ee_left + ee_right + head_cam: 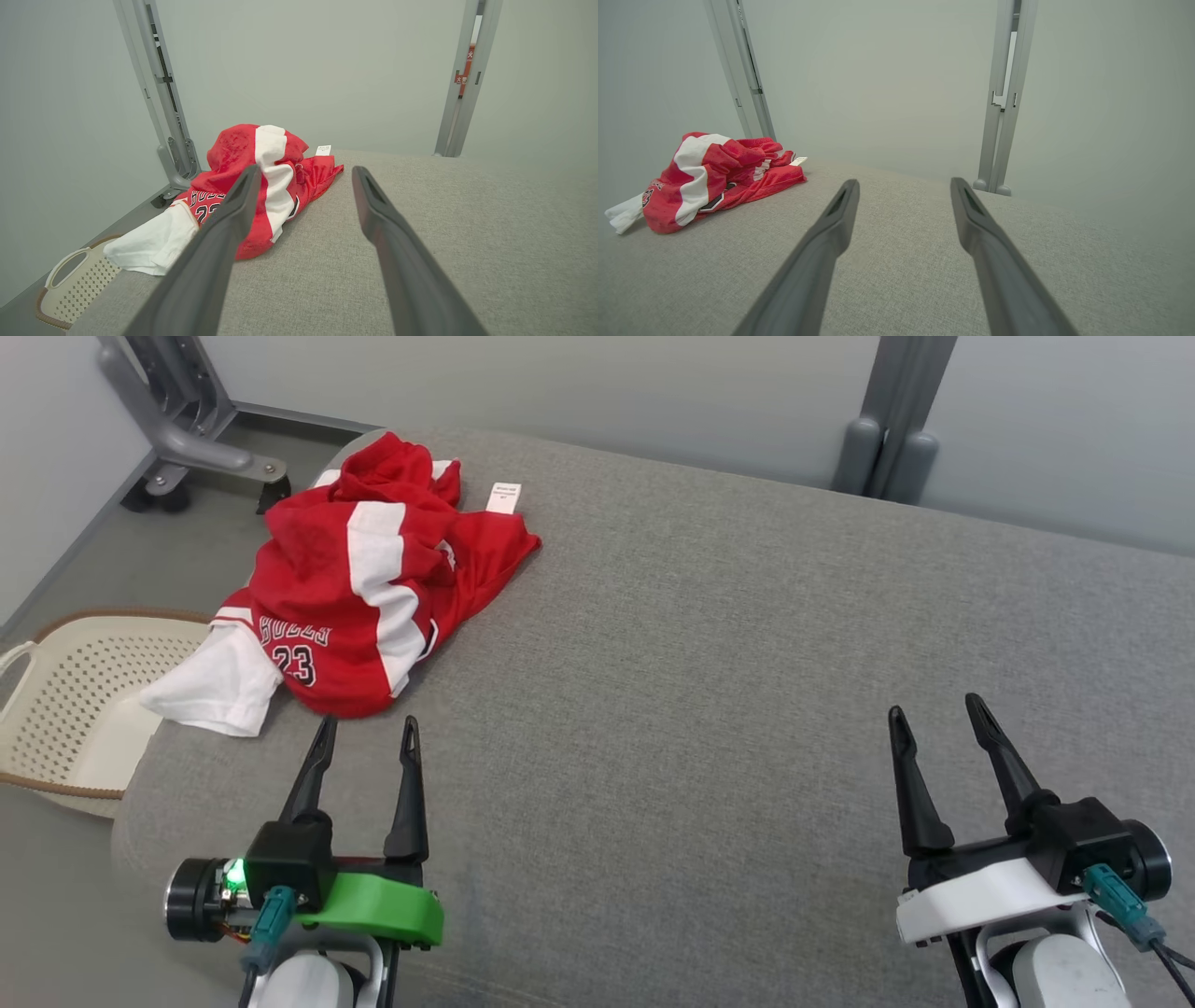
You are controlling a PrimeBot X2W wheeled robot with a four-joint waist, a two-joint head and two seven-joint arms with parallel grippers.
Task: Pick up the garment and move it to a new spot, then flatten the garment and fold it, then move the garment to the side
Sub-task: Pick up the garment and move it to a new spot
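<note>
red bulls 23 jersey (373, 588) lies crumpled at the bench (700, 663) corner, so the left pincer (368, 721) hovers just beside it, released. right pincer (935, 704) is released too, well apart.

Head camera looks down from above the near edge over the grey padded surface (700, 663). Both wrist cameras sit low, close over it, facing the far wall (887, 93); all three share the red garment (373, 579) at far left.

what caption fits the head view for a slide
Crumpled red jersey on the grey fabric surface, left gripper open just short of it, right gripper open farther off.
</note>
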